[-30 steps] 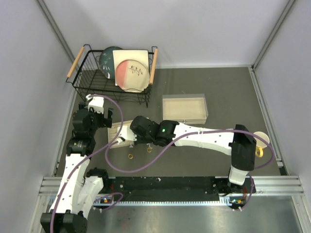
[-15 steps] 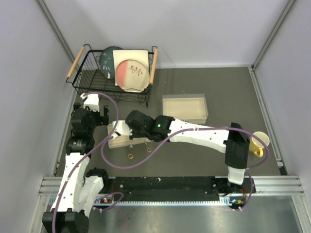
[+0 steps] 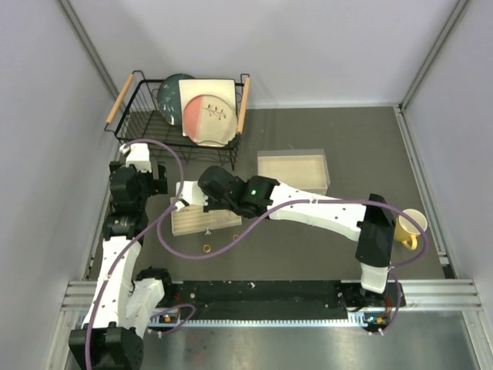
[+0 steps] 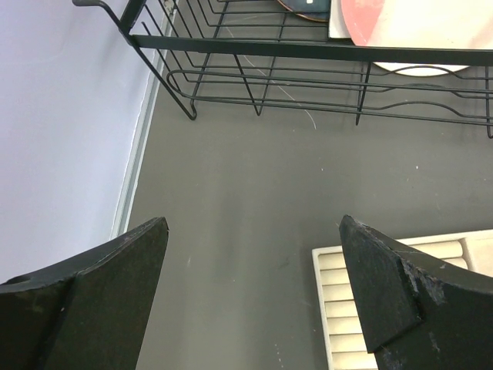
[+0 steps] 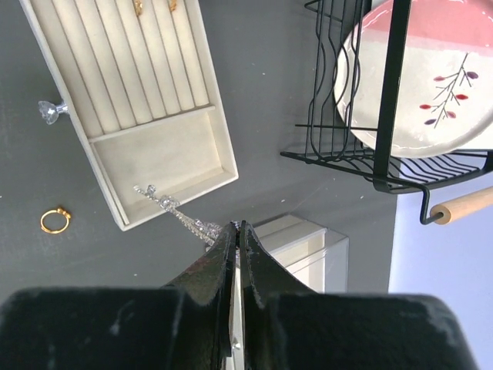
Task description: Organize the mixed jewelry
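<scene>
Overhead: dark grey table [image 3: 347, 139] between pale walls [image 3: 46, 116]; beige tray [image 3: 219, 222] centre-left, gold rings [image 3: 206, 247] just in front
Left wrist: left gripper [image 4: 253, 223] spread wide, empty, over bare table
Right wrist: right gripper [image 5: 235, 225] pinching silver chain [image 5: 173, 206] at tray rim; clear knob on tray's side

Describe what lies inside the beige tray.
Gold pieces sit in ridged slots of the tray; its plain compartment looks bare. The silver chain, pinched in the right claw, overlaps the rim. The slots' far end is cropped.

A thin silver chain [image 5: 176, 210], pinched in the right hand [image 5: 235, 230], trails across the tray [image 5: 166, 150] edge; a gold ring [image 5: 52, 221] lies nearby.
</scene>
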Controlling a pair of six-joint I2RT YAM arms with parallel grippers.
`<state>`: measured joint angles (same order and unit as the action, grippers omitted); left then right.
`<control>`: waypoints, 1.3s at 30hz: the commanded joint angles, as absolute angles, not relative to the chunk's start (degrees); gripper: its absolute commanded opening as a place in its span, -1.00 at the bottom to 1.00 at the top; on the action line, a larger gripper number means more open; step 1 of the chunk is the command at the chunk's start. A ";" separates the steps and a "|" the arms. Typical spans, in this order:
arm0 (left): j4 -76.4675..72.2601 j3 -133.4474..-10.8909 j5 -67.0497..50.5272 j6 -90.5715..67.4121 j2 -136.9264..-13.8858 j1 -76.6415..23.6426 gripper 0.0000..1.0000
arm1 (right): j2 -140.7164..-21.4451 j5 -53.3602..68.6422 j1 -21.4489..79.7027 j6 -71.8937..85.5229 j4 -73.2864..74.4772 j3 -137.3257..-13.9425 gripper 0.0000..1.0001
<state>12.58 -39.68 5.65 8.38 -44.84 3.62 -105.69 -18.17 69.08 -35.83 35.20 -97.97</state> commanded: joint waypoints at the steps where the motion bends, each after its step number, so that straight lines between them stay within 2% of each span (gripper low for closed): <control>1: 9.23 -42.01 5.80 7.73 -45.26 4.31 0.98 | -106.96 -18.98 68.29 -36.21 33.93 -101.25 -1.00; 25: 6.86 -40.34 4.92 7.30 -46.23 6.94 0.98 | -114.87 -16.35 65.74 -36.21 32.61 -103.18 -1.00; 39: 4.05 -40.43 7.29 4.13 -48.16 12.39 0.98 | -119.26 -15.91 64.16 -37.18 28.30 -101.95 -1.00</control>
<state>8.47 -39.75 6.31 5.45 -48.03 11.22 -117.78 -16.19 64.99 -36.47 32.01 -100.29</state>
